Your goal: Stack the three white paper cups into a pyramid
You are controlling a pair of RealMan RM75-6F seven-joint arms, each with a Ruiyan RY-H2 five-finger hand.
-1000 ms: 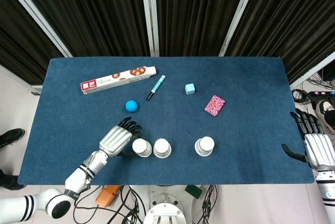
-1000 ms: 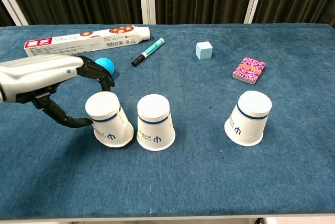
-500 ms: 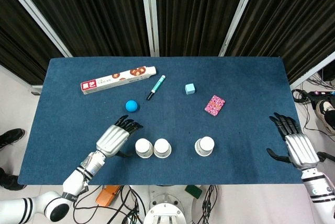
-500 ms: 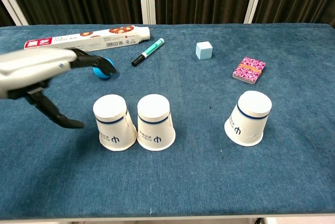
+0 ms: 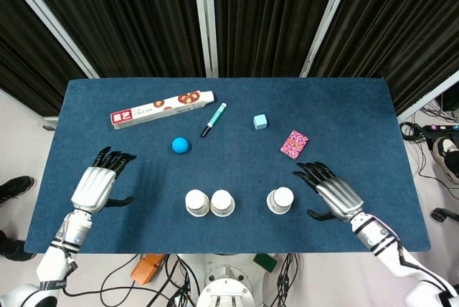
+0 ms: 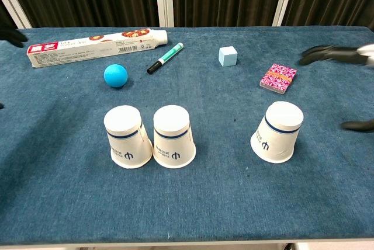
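Head view: right hand (image 5: 336, 196) hovers with fingers (image 5: 310, 172) spread, empty, just beside the lone paper cup (image 5: 280, 200); left hand (image 5: 95, 183) likewise empty, well apart from the cup pair (image 5: 209, 203). A hard squeeze may crush or tip it.

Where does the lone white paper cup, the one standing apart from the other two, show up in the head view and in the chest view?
Head view: the lone white paper cup stands near the table's front edge, right of centre, just left of the open right hand.
Chest view: the same cup is at right of centre, upside down.
Shared landmark: the pink patterned card pack lies just behind it in both.
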